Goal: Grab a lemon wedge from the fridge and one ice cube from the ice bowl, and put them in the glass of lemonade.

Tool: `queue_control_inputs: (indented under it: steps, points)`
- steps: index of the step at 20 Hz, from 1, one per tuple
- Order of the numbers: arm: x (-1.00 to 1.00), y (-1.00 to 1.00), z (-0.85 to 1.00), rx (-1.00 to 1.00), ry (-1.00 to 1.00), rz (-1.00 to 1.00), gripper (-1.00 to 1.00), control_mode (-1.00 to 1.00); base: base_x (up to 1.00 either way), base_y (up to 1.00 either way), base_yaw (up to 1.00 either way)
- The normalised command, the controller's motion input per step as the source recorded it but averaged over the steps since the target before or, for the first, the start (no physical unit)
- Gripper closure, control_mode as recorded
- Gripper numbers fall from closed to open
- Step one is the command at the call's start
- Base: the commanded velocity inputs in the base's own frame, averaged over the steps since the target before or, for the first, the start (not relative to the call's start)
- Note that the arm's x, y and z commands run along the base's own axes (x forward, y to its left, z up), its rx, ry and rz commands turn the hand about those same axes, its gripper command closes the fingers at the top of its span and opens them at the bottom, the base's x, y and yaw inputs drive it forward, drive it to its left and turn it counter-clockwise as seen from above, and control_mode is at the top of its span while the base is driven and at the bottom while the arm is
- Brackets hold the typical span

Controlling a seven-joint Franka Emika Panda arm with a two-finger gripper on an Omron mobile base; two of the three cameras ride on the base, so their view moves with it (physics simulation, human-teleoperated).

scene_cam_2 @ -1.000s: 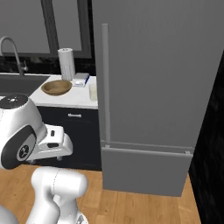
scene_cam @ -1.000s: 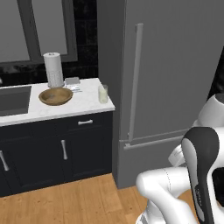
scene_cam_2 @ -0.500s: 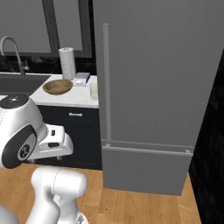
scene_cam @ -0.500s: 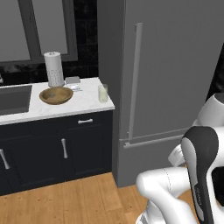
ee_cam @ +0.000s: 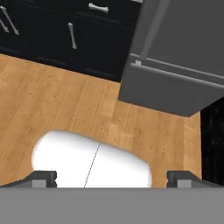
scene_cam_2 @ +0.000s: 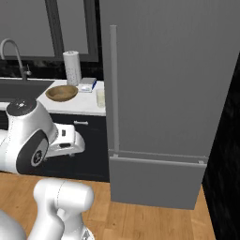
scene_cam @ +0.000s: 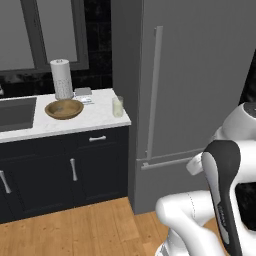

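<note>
While hanging over wood floor, claw: two-finger gripper (ee_cam: 111, 177) is gaping wide, gripping nothing.
Fridge: tall smooth grey fridge (ee_cam: 183, 57) is standing closed.

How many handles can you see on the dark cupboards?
3 in the left base view: drawer handle under the counter, door handle below it, another door handle at the left edge. More may be hidden.

Before me, the closed grey fridge (scene_cam: 200, 75) stands beside the glass of lemonade (scene_cam: 117, 106) and wooden ice bowl (scene_cam: 64, 108) (both on the counter).
</note>
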Motion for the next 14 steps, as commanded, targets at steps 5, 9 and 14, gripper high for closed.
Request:
queue_control_inputs:
  steps: [5, 9, 14]
  points:
    - [0.20, -0.01, 0.00, 0.00, -0.21, -0.03, -1.00, -1.00, 0.00, 0.00, 0.00]
    - [0.14, -0.06, 0.04, 0.00, -0.21, 0.00, -1.00, -1.00, 0.00, 0.00, 0.00]
    - [0.03, -0.10, 0.20, 0.00, -0.24, 0.00, -1.00, -1.00, 0.00, 0.00, 0.00]
